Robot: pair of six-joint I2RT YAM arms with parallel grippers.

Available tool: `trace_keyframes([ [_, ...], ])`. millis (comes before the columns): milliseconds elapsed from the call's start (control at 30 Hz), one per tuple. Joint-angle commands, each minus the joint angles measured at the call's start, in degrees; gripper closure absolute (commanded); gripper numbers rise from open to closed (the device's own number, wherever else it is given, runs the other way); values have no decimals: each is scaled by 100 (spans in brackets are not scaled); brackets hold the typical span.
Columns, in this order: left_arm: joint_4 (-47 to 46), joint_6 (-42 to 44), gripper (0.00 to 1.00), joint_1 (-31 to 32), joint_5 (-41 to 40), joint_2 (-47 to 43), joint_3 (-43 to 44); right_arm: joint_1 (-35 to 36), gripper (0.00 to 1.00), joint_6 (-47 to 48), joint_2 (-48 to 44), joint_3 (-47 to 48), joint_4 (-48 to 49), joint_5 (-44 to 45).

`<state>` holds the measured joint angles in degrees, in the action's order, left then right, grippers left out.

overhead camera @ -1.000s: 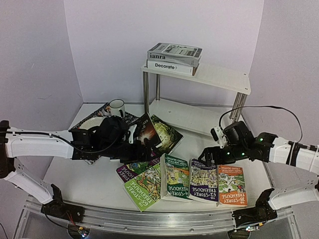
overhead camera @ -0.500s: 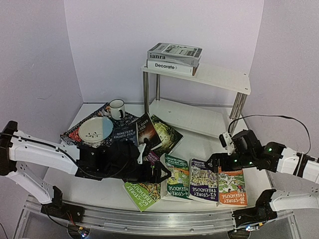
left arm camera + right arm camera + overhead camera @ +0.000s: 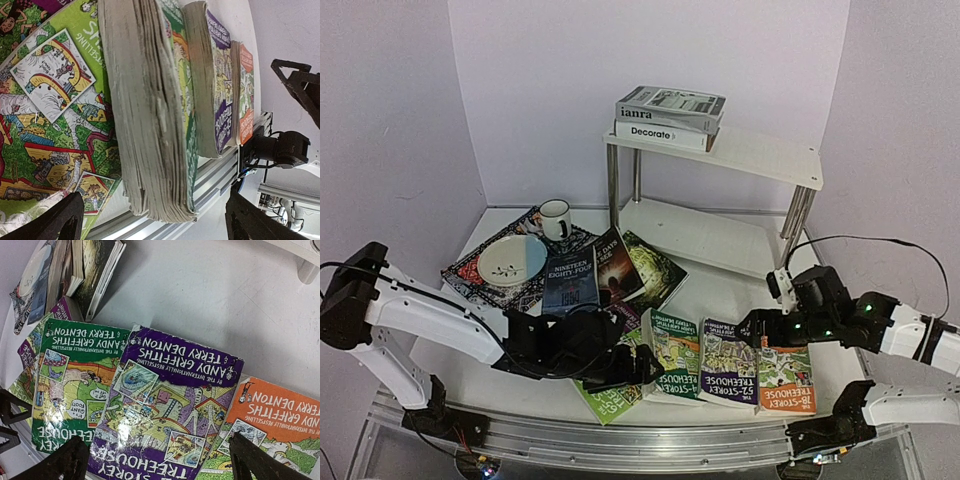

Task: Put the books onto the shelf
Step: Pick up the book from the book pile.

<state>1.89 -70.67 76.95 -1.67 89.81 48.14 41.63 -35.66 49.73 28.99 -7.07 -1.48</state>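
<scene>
Thick green Treehouse paperback [image 3: 145,125], worn page edges: prob. light, floppy, glossy cover. Pinch across thickness nr spine. Left gripper [image 3: 155,222] & right gripper [image 3: 162,460] both spread, empty.

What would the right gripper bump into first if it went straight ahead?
Most likely the purple book. The open right gripper points down at its cover, between the green book and the orange book. How close it is I can't tell.
</scene>
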Motion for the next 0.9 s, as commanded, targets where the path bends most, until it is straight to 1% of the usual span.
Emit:
trace_keyframes([
  [0,-281,-84,0,30,7,173,162,-14,2,-108,-62,-93,46,72],
  [133,-679,-55,0,3,90,278,47,-14,2,-106,-7,-112,90,69],
  [267,-1065,-198,1,-97,468,528,-52,-14,2,-64,87,-121,210,-83],
  [400,-1103,-313,5,-169,568,798,26,-14,2,-40,98,-197,552,-473],
  [533,-1153,-375,9,-238,578,1006,71,-14,2,39,93,-207,643,-607],
  [633,-1192,-307,19,-265,572,1087,134,-13,2,92,74,-185,648,-665],
  [833,-1191,-135,44,-331,369,839,77,-12,2,166,72,-192,849,-904],
  [867,-1193,-106,50,-346,341,775,47,-14,2,215,86,-192,871,-981],
])
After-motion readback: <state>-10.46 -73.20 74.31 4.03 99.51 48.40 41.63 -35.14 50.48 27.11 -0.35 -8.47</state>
